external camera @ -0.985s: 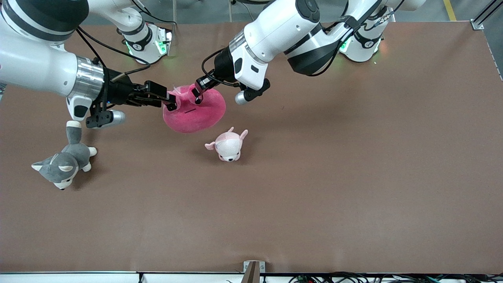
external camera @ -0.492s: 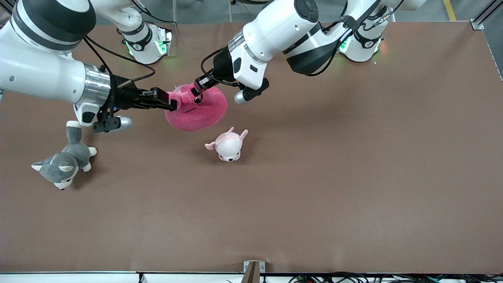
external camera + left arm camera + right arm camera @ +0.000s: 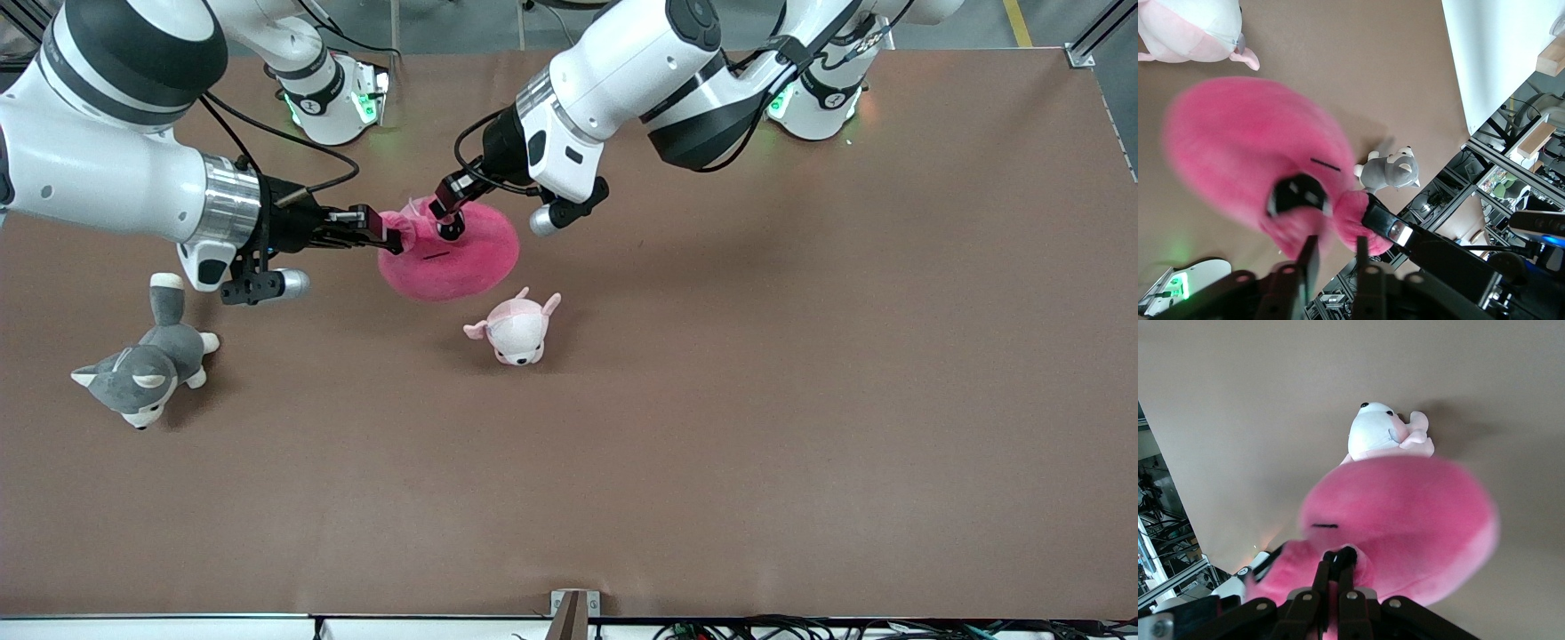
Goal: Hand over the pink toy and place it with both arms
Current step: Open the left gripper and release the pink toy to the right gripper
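Note:
The hot-pink blob toy (image 3: 462, 253) hangs above the table between the two grippers. My right gripper (image 3: 391, 238) is shut on a fold at the toy's edge toward the right arm's end; its fingers pinch pink fabric in the right wrist view (image 3: 1338, 561), where the toy (image 3: 1405, 520) fills the middle. My left gripper (image 3: 444, 215) is at the toy's top. In the left wrist view its fingers (image 3: 1308, 257) stand apart at the pink fabric, the gripper (image 3: 1335, 257) opening to let go of the toy (image 3: 1238, 147). The right gripper's finger (image 3: 1388, 227) shows there clamped on the toy.
A small pale pink-and-white puppy plush (image 3: 516, 331) lies on the table just nearer the front camera than the toy. A grey-and-white husky plush (image 3: 142, 369) lies toward the right arm's end. The brown table (image 3: 756, 400) stretches wide toward the left arm's end.
My right gripper has closed on the toy's edge and the right arm has shifted a little toward the toy. The toy has kept about the same shape and place.

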Available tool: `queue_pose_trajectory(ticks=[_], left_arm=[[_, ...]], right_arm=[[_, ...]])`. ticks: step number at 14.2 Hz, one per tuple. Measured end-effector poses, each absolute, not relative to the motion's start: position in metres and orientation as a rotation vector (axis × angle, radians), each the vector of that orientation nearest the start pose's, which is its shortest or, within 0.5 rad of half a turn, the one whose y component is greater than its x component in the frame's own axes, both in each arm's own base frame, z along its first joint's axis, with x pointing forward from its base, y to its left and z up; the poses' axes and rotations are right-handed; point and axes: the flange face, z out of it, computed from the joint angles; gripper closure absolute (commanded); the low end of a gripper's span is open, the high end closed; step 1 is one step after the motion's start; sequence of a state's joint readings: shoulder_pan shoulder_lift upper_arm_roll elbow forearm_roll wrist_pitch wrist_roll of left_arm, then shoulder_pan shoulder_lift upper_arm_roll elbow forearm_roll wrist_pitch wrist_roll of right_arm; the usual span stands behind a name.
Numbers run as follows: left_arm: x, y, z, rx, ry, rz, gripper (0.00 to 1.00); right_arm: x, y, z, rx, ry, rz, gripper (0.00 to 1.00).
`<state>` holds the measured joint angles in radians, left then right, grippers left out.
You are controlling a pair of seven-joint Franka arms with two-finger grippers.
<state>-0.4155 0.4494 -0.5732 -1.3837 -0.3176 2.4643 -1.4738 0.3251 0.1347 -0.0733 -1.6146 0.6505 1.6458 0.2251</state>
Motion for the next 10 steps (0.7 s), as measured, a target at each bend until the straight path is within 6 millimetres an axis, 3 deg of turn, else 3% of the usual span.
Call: queue_pose_trajectory(ticks=[5, 7, 10], left_arm=[[0.473, -0.551, 0.572, 2.133, 0.9, -0.284, 0.0], [0.476, -0.549, 0.573, 2.147, 0.888, -0.249, 0.0], [0.486, -0.54, 0.57, 2.226, 0.849, -0.119, 0.0]], right_arm=[[0.561, 0.198, 0.55, -2.535, 0.066, 0.362, 1.0], [0.57, 0.171, 0.549, -2.53, 0.066, 0.331, 1.0], [0.59, 0.109, 0.527, -2.52, 0.111, 0.305, 1.0]])
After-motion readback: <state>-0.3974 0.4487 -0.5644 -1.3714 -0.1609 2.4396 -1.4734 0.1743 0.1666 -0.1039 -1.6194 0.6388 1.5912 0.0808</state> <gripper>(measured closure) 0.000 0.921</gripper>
